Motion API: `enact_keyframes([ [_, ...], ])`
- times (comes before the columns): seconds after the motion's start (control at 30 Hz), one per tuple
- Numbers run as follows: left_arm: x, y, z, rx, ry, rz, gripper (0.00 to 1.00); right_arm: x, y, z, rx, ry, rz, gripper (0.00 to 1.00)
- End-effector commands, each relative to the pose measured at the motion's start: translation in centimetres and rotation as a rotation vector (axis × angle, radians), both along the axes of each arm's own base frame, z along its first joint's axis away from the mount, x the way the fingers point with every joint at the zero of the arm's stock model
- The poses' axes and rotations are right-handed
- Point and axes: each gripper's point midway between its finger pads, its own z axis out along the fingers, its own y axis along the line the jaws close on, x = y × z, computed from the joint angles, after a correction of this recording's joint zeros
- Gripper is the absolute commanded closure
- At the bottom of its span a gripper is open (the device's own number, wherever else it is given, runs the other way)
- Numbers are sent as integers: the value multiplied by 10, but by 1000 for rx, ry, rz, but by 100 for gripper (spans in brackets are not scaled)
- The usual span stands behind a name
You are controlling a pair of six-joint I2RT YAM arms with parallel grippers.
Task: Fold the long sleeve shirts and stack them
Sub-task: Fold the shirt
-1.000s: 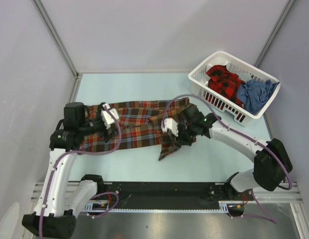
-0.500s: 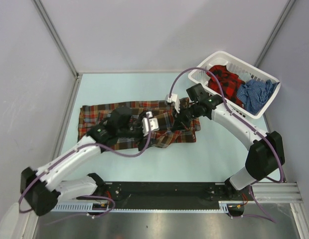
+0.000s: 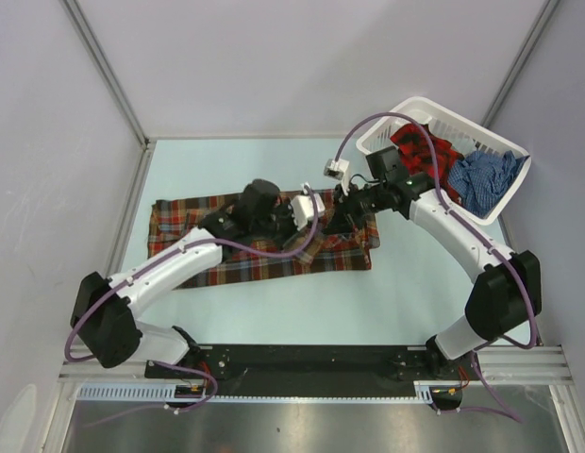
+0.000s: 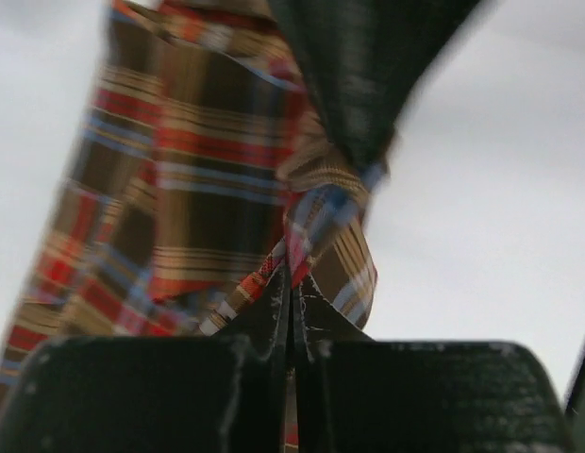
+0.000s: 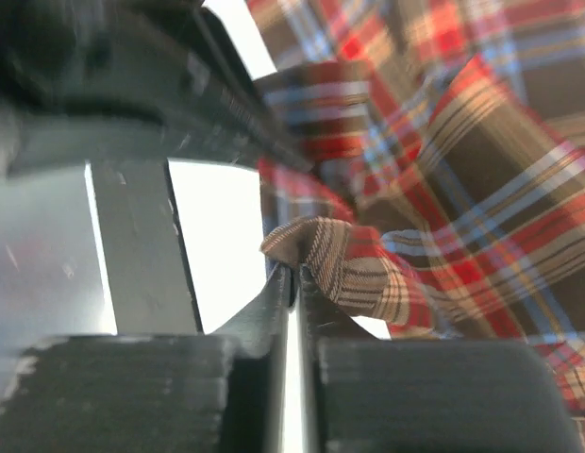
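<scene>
Found the left end effector (image 4: 292,316) pinched tight on a puckered ridge of the brown plaid shirt (image 4: 179,189), with cloth bunched at the tips and raised. Found the right end effector (image 5: 292,283) likewise clamped on a rolled edge of the same shirt, close enough to catch the other arm's dark body in its own view.

Traced the left one's last second: from wide open over the shirt's left end, across to the middle-right, then snapped closed beside its partner. Traced the right one's too: gripping throughout, with the flap that had trailed toward the near edge carried up onto the shirt's body.

Saw from overhead both grips meeting near the shirt's right end, with the left stretch lying flat along the middle of the bench (image 3: 226,165). Noted the laundry basket (image 3: 370,146) at the far right corner, holding the red-and-black shirt (image 3: 420,151) and the blue checked shirt (image 3: 481,179).

Judged this a two-handed hold set up for the next fold. First shirt only partly folded, no stack begun, two shirts waiting.
</scene>
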Motion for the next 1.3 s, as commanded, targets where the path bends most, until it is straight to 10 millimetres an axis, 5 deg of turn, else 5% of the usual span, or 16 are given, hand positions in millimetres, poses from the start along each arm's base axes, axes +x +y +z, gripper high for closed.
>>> enact_keyframes([
  [0.0,58,21,58,-49,-151,108,100,29,-8,67,165,-82,-121,62],
  [0.1,96,28,79,-47,-225,138,100,58,-25,78,182,-105,-257,30],
  [0.23,163,35,124,-65,-400,225,100,71,-44,78,186,-103,-324,30],
  [0.27,182,37,114,-28,-416,229,100,69,-46,70,180,-82,-327,31],
  [0.33,212,38,136,-34,-513,273,100,67,-49,61,172,-57,-334,34],
  [0.37,228,38,125,-6,-528,266,100,64,-50,52,164,-36,-334,35],
  [0.4,241,38,134,-16,-584,279,100,62,-50,49,161,-28,-333,35],
  [0.53,282,35,158,-20,-719,308,100,56,-53,37,147,-7,-337,37],
  [0.6,296,32,151,-21,-713,309,100,53,-54,29,138,7,-336,37],
  [0.8,274,18,141,-59,-673,166,100,48,-58,13,110,24,-341,37],
  [0.9,238,22,128,-66,-621,67,100,45,-59,5,96,37,-334,38],
  [0.93,224,25,108,-50,-577,34,100,45,-60,3,94,41,-333,39],
  [1.0,194,33,111,-63,-559,-48,100,41,-59,-9,81,70,-329,40],
  [1.1,150,48,78,-10,-491,-216,100,38,-61,-35,53,124,-343,44],
  [1.27,105,83,28,58,-423,-408,100,37,-66,-69,6,170,-381,51],
])
